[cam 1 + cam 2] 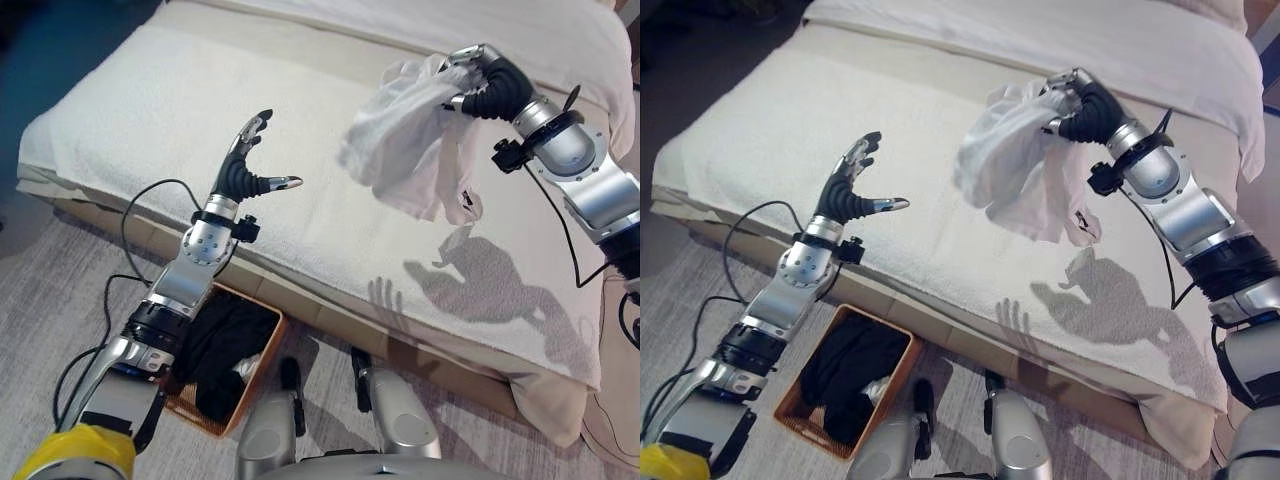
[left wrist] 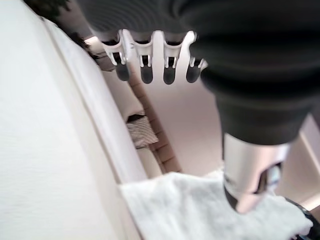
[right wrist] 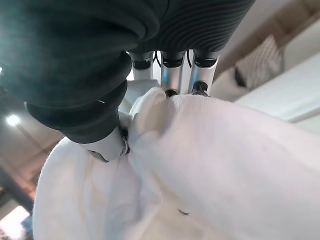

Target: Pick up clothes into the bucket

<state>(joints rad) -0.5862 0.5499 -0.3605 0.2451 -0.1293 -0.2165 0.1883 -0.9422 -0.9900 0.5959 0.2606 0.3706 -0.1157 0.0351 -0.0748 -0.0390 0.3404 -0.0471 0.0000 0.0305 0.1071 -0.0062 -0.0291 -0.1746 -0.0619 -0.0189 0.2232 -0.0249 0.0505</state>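
A white garment point(image 1: 405, 140) hangs in the air above the bed, bunched at its top in my right hand point(image 1: 478, 78), whose fingers point(image 3: 172, 70) and thumb are curled round the cloth point(image 3: 200, 165). My left hand point(image 1: 245, 165) hovers over the bed's near left part with straight, spread fingers point(image 2: 145, 70) and holds nothing. On the floor below the bed's near edge stands a brown basket point(image 1: 262, 385) with dark clothes point(image 1: 850, 375) inside it.
The bed point(image 1: 150, 110) is covered by a white textured blanket, with a white sheet point(image 1: 1160, 50) along the far side. Grey carpet point(image 1: 60, 290) lies in front of the bed, around the basket.
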